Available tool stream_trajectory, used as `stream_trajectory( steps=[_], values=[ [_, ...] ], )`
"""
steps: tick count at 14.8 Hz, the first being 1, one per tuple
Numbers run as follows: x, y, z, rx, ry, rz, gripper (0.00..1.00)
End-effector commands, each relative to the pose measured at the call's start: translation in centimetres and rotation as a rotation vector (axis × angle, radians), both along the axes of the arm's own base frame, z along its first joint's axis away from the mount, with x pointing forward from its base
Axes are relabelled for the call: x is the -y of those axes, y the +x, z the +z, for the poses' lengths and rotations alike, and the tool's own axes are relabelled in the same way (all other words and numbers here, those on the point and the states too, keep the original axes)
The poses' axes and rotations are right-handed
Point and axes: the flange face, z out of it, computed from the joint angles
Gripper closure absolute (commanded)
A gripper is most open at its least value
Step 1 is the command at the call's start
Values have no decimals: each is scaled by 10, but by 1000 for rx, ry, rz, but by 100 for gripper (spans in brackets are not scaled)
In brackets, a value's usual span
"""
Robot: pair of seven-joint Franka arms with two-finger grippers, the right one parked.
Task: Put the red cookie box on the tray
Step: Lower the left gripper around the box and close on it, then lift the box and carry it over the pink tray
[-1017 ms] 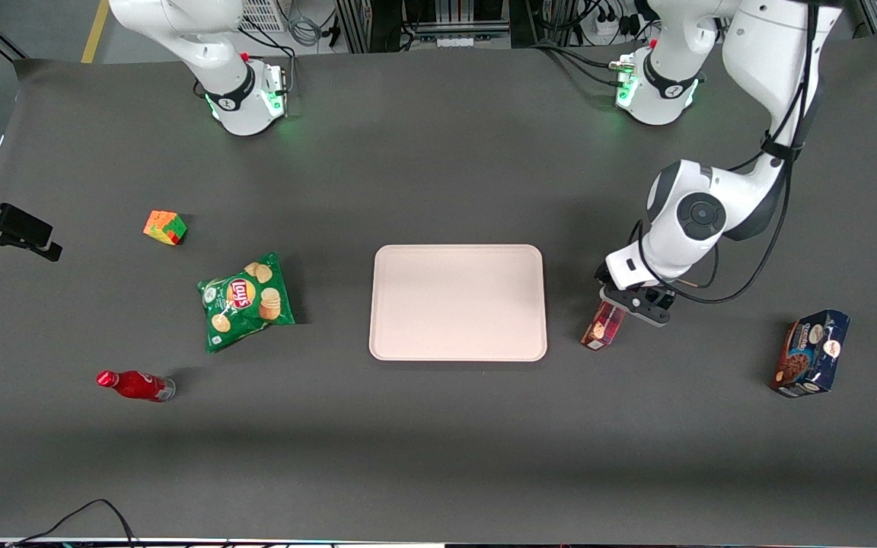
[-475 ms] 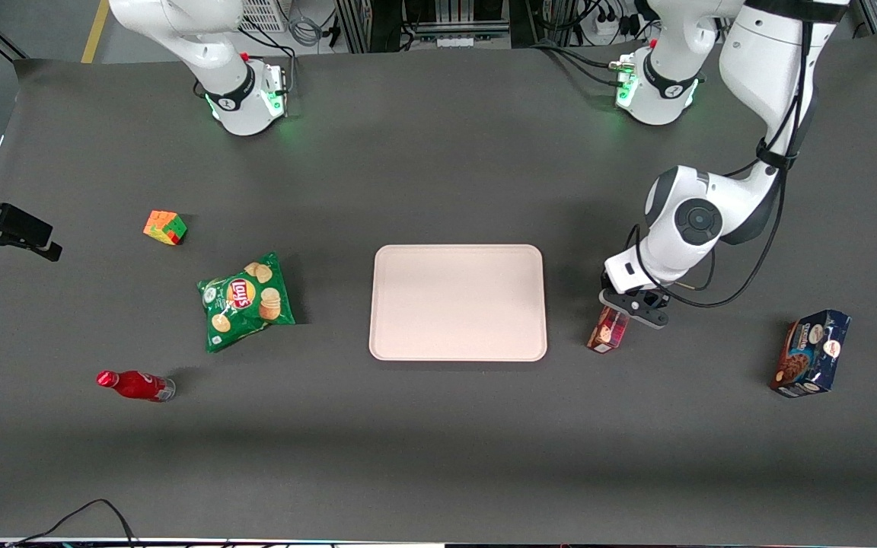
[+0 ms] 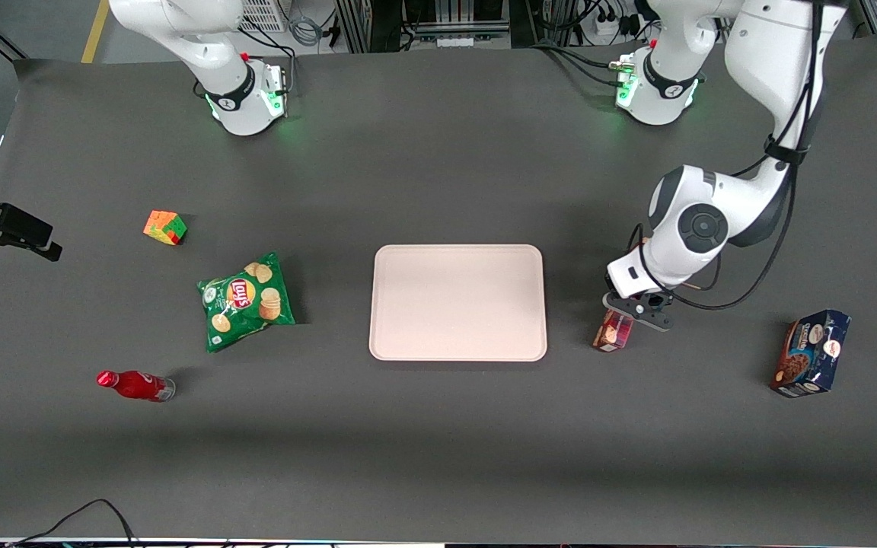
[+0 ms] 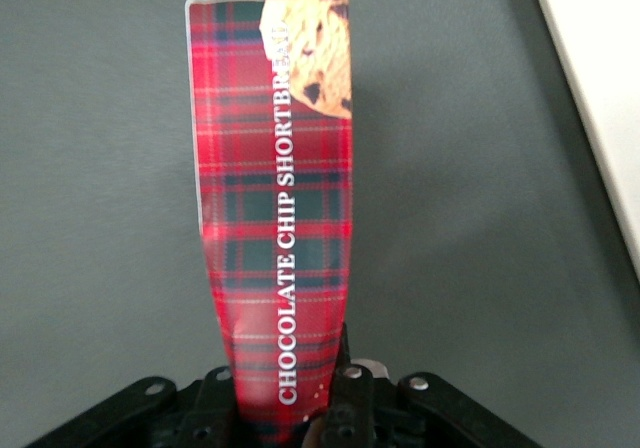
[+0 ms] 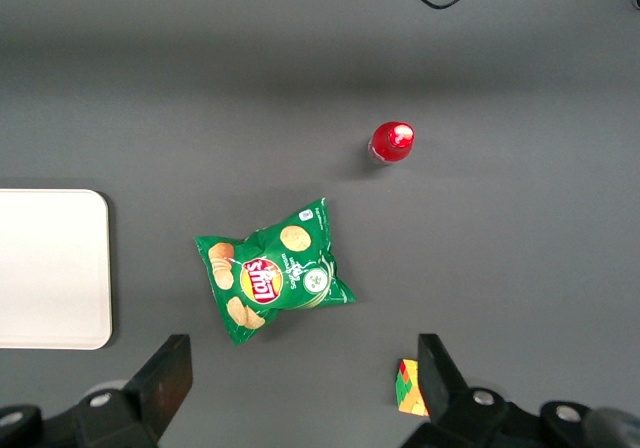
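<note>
Since a second ago, red cookie box (image 3: pixel 612 329) swings more upright and shifts slightly toward working arm's end of table, away from tray (image 3: pixel 457 302). Gripper (image 3: pixel 631 313) sits over box's upper end, beside tray, fingers (image 4: pixel 350 393) pinching box, as wrist view shows tartan carton clamped between them. Box hangs end-down over dark table (image 3: pixel 438 426), not on tray. Blue cookie box (image 3: pixel 811 353) stands well apart toward working arm's end. Chip bag (image 3: pixel 246 301), red bottle (image 3: pixel 135 385), cube (image 3: pixel 165 227) lie toward parked arm's end.
</note>
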Motion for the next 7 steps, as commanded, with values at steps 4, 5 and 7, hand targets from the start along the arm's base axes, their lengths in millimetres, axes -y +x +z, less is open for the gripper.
stream_trajectory(
  steps=[4, 5, 7],
  values=[
    [36, 35, 154, -83, 58, 87, 100],
    [48, 36, 170, -76, 55, 113, 100],
    [73, 36, 202, -54, 37, 182, 100]
  ],
)
